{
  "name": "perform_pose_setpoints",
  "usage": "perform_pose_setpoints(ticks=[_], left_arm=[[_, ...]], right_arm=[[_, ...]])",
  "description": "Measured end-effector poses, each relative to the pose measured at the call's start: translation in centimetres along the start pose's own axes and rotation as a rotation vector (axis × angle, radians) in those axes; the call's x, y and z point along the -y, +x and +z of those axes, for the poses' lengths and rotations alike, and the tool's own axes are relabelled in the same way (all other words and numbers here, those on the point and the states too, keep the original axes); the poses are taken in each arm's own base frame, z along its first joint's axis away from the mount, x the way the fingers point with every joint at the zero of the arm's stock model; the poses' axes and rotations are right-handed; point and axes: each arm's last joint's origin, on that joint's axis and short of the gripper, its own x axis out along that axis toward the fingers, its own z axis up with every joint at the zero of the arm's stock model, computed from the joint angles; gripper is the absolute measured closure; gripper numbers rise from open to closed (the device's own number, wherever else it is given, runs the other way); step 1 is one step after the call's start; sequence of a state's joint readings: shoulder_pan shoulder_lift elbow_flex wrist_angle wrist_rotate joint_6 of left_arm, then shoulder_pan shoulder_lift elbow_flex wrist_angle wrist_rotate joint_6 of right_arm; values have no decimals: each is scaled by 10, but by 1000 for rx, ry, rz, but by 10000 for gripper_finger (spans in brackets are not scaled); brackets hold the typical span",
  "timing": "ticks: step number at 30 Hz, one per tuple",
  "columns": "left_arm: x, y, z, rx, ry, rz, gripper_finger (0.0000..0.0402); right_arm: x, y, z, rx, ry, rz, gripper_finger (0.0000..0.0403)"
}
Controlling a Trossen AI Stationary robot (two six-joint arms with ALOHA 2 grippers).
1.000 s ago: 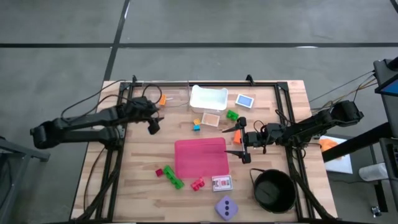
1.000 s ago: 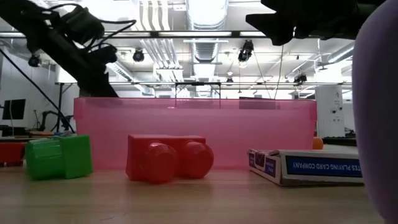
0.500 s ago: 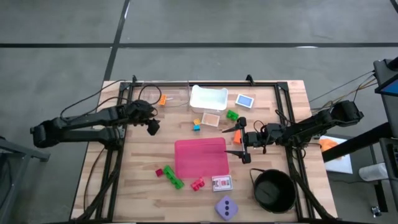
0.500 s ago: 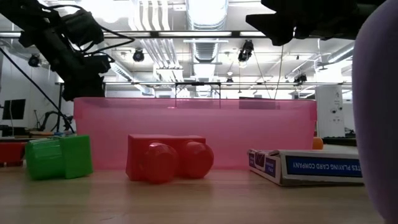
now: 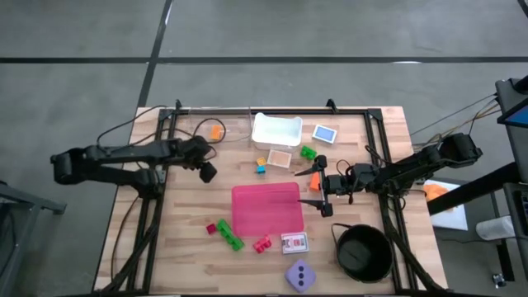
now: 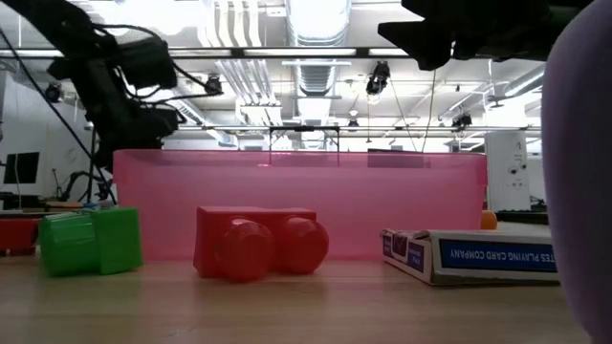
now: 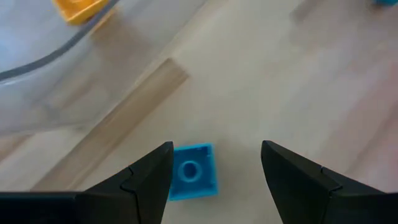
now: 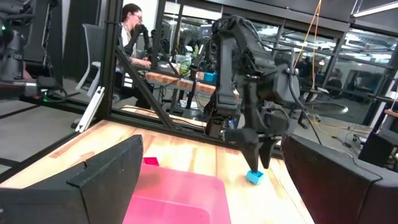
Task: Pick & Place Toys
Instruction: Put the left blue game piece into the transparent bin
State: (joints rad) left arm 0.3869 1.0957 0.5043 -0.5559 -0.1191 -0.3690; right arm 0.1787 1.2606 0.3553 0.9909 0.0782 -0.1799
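A small blue brick [image 7: 193, 180] lies flat on the wooden table at its left side. My left gripper [image 7: 214, 174] is open and points steeply down over it, one finger on either side, touching nothing. The right wrist view shows its fingertips [image 8: 258, 155] just above the brick [image 8: 254, 177]. My right gripper [image 5: 312, 188] waits open and level at the right edge of the pink mat [image 5: 266, 209]. Other toys lie around: an orange brick [image 5: 215, 131], green bricks [image 5: 308, 152] [image 5: 231, 238], red bricks [image 5: 211, 228] [image 5: 262, 243] and a lilac die [image 5: 300, 275].
A white tray [image 5: 276, 129] and small card boxes [image 5: 326, 133] [image 5: 294, 242] lie at the far and near middle. A black bowl [image 5: 363, 252] stands at the near right. A clear curved rim [image 7: 37, 62] lies close beside the blue brick. A person sits beyond the table [image 8: 134, 31].
My left gripper has sunk toward the table and a little toward its near edge. It has tipped more steeply downward and rolled about its own axis. Its finger gap looks the same. The toys have not moved.
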Motion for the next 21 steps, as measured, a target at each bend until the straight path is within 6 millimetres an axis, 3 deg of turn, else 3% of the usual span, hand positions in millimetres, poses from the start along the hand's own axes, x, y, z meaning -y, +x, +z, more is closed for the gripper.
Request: perform_pose_setpoints(ticks=[6,21], left_arm=[[3,6,10,-87,-8,110,155],[5,27,5,-208,15,149,155]], right_arm=[[0,0,-1,-8,-1,2,23],[0,0,-2,-18,-1,3,23]])
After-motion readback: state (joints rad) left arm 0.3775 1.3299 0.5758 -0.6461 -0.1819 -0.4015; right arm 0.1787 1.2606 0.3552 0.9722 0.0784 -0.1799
